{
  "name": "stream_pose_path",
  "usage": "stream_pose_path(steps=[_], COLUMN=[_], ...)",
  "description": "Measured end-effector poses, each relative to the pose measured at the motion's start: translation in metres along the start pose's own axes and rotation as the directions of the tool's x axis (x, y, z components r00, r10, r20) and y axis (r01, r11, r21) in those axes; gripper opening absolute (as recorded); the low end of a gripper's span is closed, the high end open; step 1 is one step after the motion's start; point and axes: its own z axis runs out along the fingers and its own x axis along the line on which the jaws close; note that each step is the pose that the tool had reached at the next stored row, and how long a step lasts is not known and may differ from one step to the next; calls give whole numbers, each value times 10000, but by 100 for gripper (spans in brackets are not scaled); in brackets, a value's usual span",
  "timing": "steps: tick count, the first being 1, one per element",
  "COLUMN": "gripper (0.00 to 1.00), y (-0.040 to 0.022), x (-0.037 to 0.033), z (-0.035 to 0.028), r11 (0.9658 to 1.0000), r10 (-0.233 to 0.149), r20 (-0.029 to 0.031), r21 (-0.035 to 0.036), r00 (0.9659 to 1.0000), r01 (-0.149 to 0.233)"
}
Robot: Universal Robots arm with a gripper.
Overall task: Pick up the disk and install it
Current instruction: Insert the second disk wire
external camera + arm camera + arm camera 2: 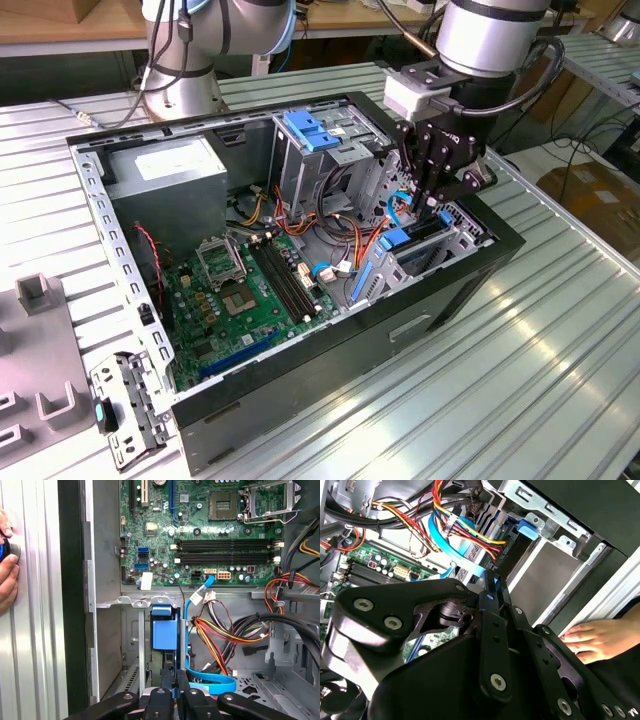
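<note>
The disk (164, 632) is standing on edge in the lower bay of the computer case (440, 300). The pincer (175, 680) is pinching the end of the blue cable at the disk, seemingly seating it; finishing likely needs a straight, aligned push.

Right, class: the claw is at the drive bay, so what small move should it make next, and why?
Probably a slow, straight push of the blue cable's plug into the disk's connector. The disk stands on edge in the slot and the shut claw sits right at its end. The rest of the cable runs close alongside, so sideways motion could snag it.
</note>
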Motion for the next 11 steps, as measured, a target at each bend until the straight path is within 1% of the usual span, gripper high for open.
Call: stream_pose_path(steps=[1, 4, 6, 9, 11], gripper=[16, 16, 16, 16, 16], y=[17, 38, 49, 53, 60], x=[5, 18, 30, 38, 52], z=[7, 19, 29, 38, 52], r11=[10000, 9999, 9998, 9997, 9997], r10=[-3, -8, -2, 3, 3], r20=[15, 42, 98, 160, 238], r21=[62, 139, 195, 229, 253], r00=[10000, 10000, 10000, 9999, 9997], r01=[3, 8, 0, -7, -9])
